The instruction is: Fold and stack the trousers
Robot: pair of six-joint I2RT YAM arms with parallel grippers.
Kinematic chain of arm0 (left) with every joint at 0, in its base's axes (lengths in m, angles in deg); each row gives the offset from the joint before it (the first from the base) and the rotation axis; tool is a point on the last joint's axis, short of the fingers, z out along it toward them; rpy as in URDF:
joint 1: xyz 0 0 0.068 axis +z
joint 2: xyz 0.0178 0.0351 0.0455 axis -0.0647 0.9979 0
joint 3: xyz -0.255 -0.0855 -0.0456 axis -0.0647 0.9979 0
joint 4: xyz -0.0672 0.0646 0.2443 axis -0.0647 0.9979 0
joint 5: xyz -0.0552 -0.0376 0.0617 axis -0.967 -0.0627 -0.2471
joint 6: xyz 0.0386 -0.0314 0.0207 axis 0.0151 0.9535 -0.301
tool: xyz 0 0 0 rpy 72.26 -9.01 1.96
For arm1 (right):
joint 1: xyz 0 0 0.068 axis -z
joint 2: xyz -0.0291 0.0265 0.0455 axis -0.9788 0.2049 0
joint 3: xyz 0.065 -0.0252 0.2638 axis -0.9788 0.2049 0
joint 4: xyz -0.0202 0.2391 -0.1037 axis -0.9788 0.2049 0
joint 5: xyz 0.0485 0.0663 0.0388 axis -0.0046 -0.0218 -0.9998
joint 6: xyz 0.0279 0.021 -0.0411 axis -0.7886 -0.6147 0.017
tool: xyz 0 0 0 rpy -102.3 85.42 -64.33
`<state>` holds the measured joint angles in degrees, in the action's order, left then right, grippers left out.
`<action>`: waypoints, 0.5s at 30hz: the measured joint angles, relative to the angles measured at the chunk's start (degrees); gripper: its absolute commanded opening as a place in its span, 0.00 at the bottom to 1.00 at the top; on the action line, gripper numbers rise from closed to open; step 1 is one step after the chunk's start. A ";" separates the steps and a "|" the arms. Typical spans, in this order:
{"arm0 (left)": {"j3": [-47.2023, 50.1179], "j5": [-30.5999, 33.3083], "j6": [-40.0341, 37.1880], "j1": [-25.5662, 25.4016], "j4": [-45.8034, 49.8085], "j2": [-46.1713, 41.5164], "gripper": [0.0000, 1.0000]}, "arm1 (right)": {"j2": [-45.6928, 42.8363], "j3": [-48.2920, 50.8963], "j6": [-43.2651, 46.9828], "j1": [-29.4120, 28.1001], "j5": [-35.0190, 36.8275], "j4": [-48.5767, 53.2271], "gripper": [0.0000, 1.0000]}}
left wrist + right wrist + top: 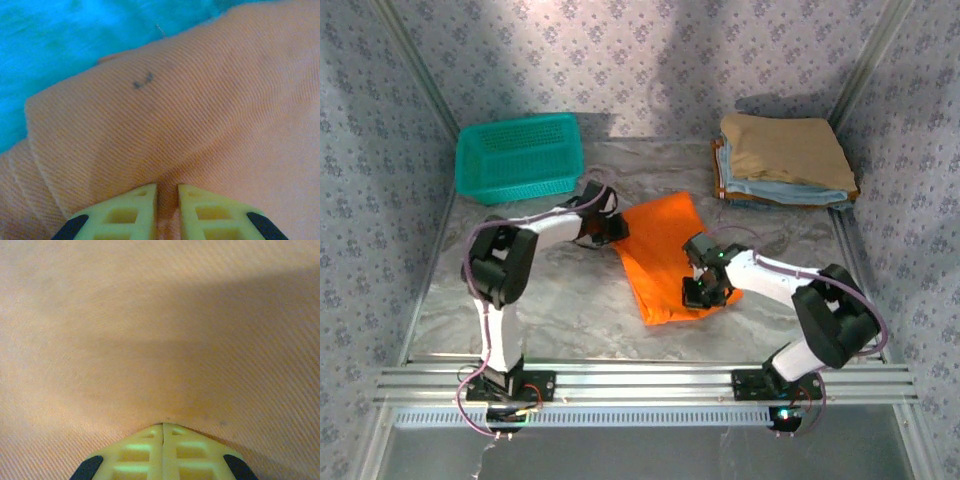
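Top external view: the trousers (pixel 660 260) lie folded into a bright orange, roughly rectangular slab at the middle of the grey marbled desk (pixel 560 300), set at a slant with one corner pointing near and another far. The left gripper (pixel 608 228) sits at the slab's far-left edge. The right gripper (pixel 708 292) rests on its near-right corner. A teal basket (pixel 520 155) stands at the far left of the desk, well apart from the cloth. At the far right is a pile of folded garments, a tan one (pixel 785 148) on top of light blue ones (pixel 790 190).

Left wrist view: the yellow-green fingers (pixel 135 210) stand almost together, a raised ridge of orange cloth caught in the narrow gap, so this gripper is pinching the trousers. A small dark mark (pixel 142 80) shows on the weave beyond.

Right wrist view: the fingers (pixel 140 450) are pressed together, tips down on the orange cloth; I cannot tell whether any cloth is caught between them.
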<state>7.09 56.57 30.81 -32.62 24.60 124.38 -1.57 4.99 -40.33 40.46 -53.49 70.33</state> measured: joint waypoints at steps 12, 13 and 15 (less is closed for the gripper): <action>-15.74 1.38 -8.24 -0.48 12.26 4.72 0.69 | 6.71 -5.09 -3.37 -4.61 -8.85 -3.19 0.00; -14.23 2.80 -9.01 -0.33 13.97 1.60 0.70 | 7.13 -5.57 -3.58 -4.63 -9.16 -3.37 0.00; -9.73 6.14 -9.64 0.00 16.61 -6.71 0.68 | 7.63 -6.29 -4.15 -4.70 -9.53 -3.78 0.00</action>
<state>-2.64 62.71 21.17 -32.62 41.21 117.67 6.06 -1.30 -44.49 35.76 -63.02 66.54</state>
